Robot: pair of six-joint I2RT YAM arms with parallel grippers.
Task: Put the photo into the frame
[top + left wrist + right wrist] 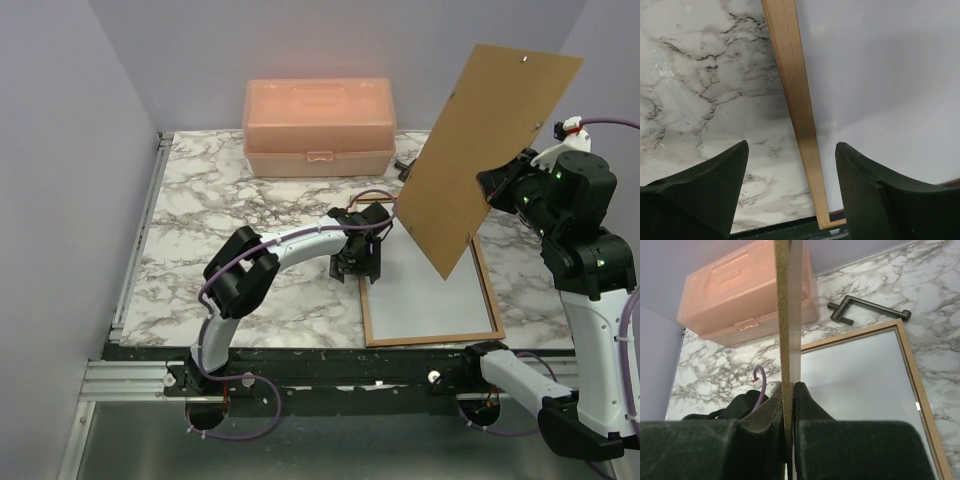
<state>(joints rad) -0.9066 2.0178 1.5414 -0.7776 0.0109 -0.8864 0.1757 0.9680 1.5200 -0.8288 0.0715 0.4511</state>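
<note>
Frame is lying flat on the marble table in the overhead view, tan wood side facing up. A pale sheet is filling its opening; whether that is the photo's plain back cannot be told. The left gripper is hovering over the middle of the frame's left rail. The right gripper is holding a brown board tilted in the air above the frame's far right part. A peach box is sitting beyond the frame.

From the left wrist, the left gripper is spreading its fingers wide with nothing between them, straddling the frame's tan rail. The table is showing on one side of the rail, the pale sheet on the other.

From the right wrist, the right gripper is pinching the board edge-on, fingers closed tight against both faces. The frame is lying below. A dark metal handle is resting just beyond the frame, beside the box.
</note>
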